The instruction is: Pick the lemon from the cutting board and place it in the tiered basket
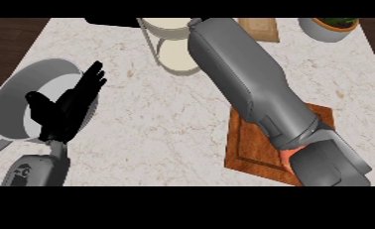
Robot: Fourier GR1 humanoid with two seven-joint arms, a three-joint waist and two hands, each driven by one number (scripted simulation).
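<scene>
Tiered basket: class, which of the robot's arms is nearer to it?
Right. The right forearm overlaps the tiered basket's right side; the left hand rests open far off to its lower left.

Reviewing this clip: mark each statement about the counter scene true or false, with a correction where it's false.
1. The left hand is open, fingers up, at the view's left. True.
2. A lemon lies in plain sight on the cutting board. False: only part of the lemon shows on the board, and the right forearm covers the rest of it.
3. The right forearm stretches from the lower right up to the tiered basket. True.
4. The potted plant stands at the counter's left edge. False: it sits in the top right corner.
</scene>
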